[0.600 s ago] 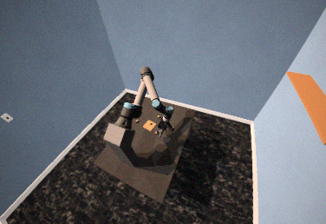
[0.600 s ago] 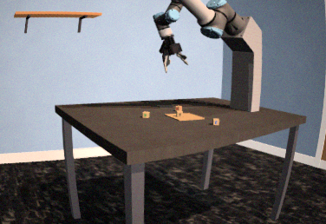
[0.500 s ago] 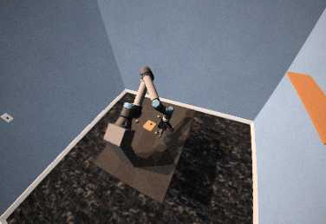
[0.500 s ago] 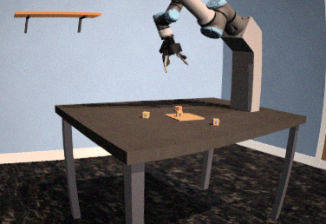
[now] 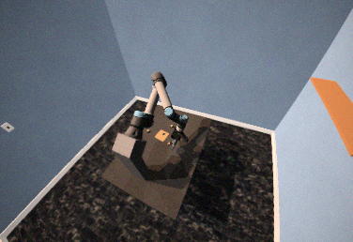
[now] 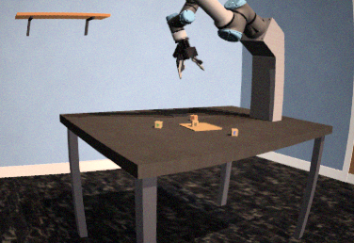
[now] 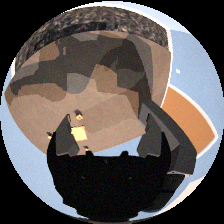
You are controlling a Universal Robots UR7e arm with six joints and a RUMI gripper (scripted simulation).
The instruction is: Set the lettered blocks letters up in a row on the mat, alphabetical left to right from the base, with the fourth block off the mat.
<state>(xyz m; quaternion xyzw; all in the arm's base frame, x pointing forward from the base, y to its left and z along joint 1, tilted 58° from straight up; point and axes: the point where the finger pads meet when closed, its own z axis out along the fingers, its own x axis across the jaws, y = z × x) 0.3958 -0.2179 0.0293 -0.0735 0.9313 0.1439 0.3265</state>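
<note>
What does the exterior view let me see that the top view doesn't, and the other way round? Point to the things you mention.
Only the exterior view shows the table's legs (image 6: 147,213) and coloured marks on the blocks' sides. Only the top view shows a small white plate (image 5: 7,127) on the left wall. Both show the arm, its open pincer (image 5: 179,143) (image 6: 190,72), the orange mat (image 5: 160,138) (image 6: 210,128), small blocks and an orange shelf (image 5: 335,109) (image 6: 63,15).
</note>
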